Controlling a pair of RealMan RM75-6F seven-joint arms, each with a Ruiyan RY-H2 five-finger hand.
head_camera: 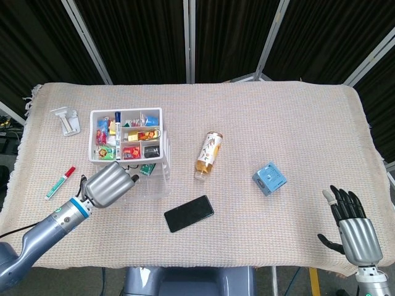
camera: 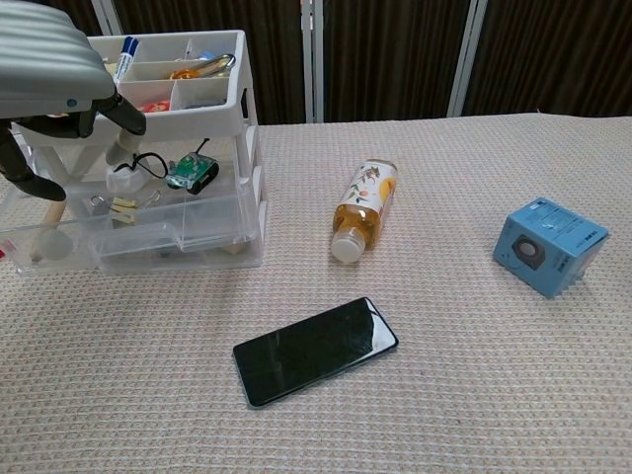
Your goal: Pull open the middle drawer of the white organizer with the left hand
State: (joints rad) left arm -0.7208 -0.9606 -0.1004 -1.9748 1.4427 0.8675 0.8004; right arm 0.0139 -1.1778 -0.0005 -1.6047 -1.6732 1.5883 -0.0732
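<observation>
The white organizer (head_camera: 159,143) (camera: 178,111) stands at the table's left, its top tray full of small items, with clear drawers below. The middle drawer (camera: 212,193) holds a green toy and a cable and sits pulled out past the drawer under it. My left hand (head_camera: 110,184) (camera: 49,69) hangs just in front of the organizer. Its curled fingers (camera: 131,120) point down at the middle drawer's front and the thumb (camera: 18,168) stays apart; contact is unclear. Only the head view shows my right hand (head_camera: 352,225), near the front right edge, fingers spread, holding nothing.
A tea bottle (head_camera: 208,154) (camera: 365,207) lies right of the organizer. A black phone (head_camera: 189,213) (camera: 314,351) lies in front of it. A blue box (head_camera: 269,178) (camera: 548,245) sits further right. A green and red marker (head_camera: 60,182) and a white holder (head_camera: 66,120) lie at the left.
</observation>
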